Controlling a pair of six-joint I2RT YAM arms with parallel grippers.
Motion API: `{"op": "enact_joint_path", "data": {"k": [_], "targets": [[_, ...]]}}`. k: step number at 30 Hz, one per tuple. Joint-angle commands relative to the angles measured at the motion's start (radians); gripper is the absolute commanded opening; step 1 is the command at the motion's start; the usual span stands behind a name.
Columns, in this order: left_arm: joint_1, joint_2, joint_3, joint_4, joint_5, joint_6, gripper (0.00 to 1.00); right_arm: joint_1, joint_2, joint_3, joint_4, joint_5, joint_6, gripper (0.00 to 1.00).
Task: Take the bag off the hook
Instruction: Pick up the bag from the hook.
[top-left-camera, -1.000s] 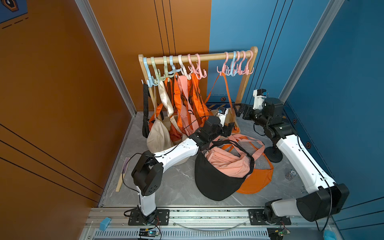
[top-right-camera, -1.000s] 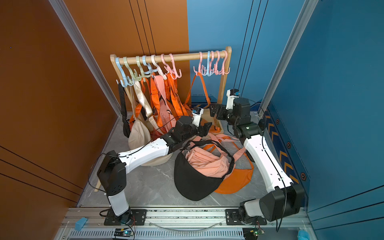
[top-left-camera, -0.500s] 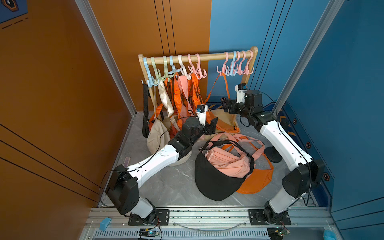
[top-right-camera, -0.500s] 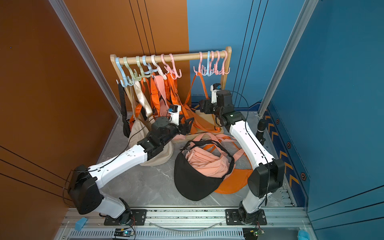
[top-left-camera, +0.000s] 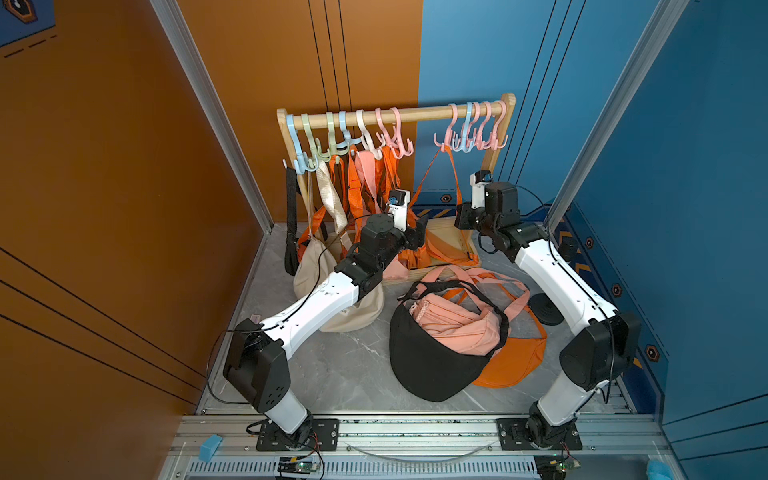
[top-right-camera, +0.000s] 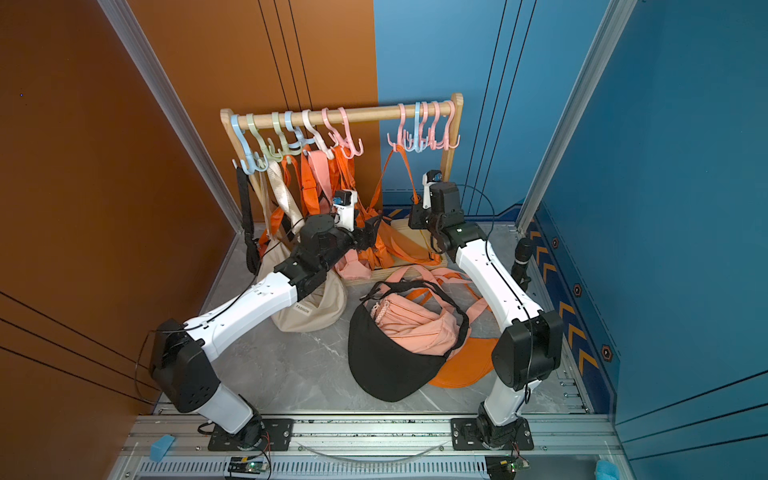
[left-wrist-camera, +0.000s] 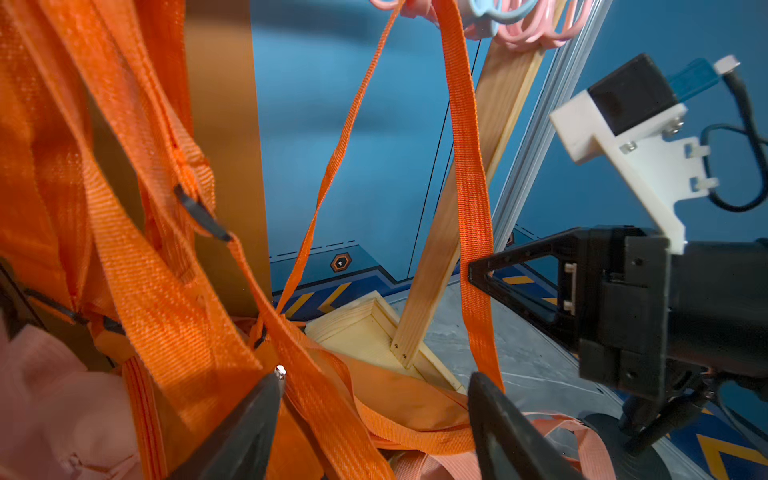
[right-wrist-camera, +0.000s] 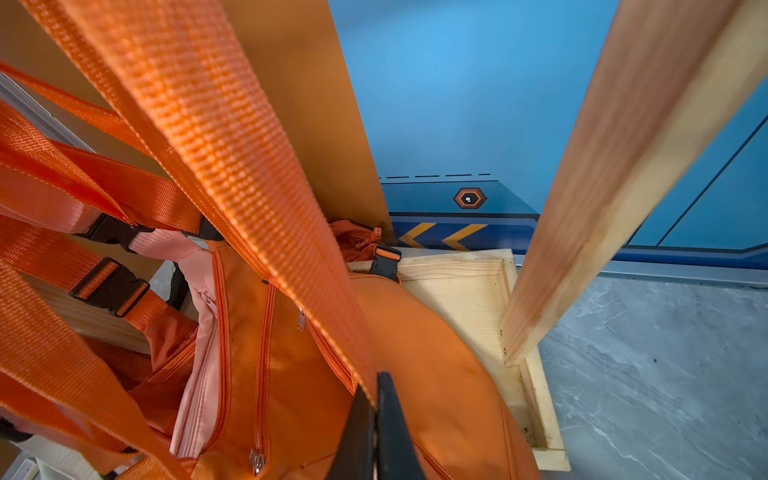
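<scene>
- At the right end of the wooden rack (top-left-camera: 415, 114), the orange bag (top-left-camera: 446, 245) hangs by its orange strap (top-left-camera: 454, 178) from a pink hook (top-left-camera: 444, 139). Its body sags onto the rack's wooden base (right-wrist-camera: 469, 291).
- Right arm (top-left-camera: 557, 282): its jaws are pinched tight on that strap, low down and just above the bag's body, as the right wrist view shows (right-wrist-camera: 232, 166).
- Left arm (top-left-camera: 320, 307): its jaws stand open with nothing between them, just beside the same strap (left-wrist-camera: 469, 199) and the other orange webbing.
- On the grey desk (top-left-camera: 353, 365), in front of the rack, lies a black bag (top-left-camera: 428, 365) with a pink bag (top-left-camera: 453, 320) in it.
- More orange and pink bags and a beige bag (top-left-camera: 311, 257) hang from hooks at the rack's left end.
</scene>
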Motion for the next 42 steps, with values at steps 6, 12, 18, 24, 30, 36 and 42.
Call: {"op": "enact_joint_path", "data": {"k": [6, 12, 18, 24, 30, 36, 42], "targets": [[0.007, 0.092, 0.169, -0.021, 0.005, 0.140, 0.75, -0.043, -0.060, -0.018, 0.001, -0.016, 0.014, 0.00], [0.016, 0.176, 0.245, 0.000, -0.011, 0.142, 0.76, -0.052, -0.098, -0.066, -0.003, -0.052, 0.035, 0.00], [0.017, 0.255, 0.308, 0.043, -0.055, 0.194, 0.75, -0.081, -0.128, -0.111, -0.011, -0.083, 0.056, 0.00], [0.031, 0.318, 0.342, 0.117, -0.085, 0.237, 0.76, -0.095, -0.140, -0.114, -0.034, -0.095, 0.063, 0.00], [0.054, 0.390, 0.405, 0.122, -0.011, 0.224, 0.76, -0.095, -0.143, -0.120, -0.039, -0.114, 0.073, 0.00], [0.059, 0.452, 0.462, 0.139, 0.053, 0.227, 0.70, -0.098, -0.140, -0.124, -0.039, -0.119, 0.072, 0.00], [0.067, 0.488, 0.509, 0.156, 0.073, 0.201, 0.30, -0.102, -0.148, -0.130, -0.045, -0.119, 0.066, 0.00]]}}
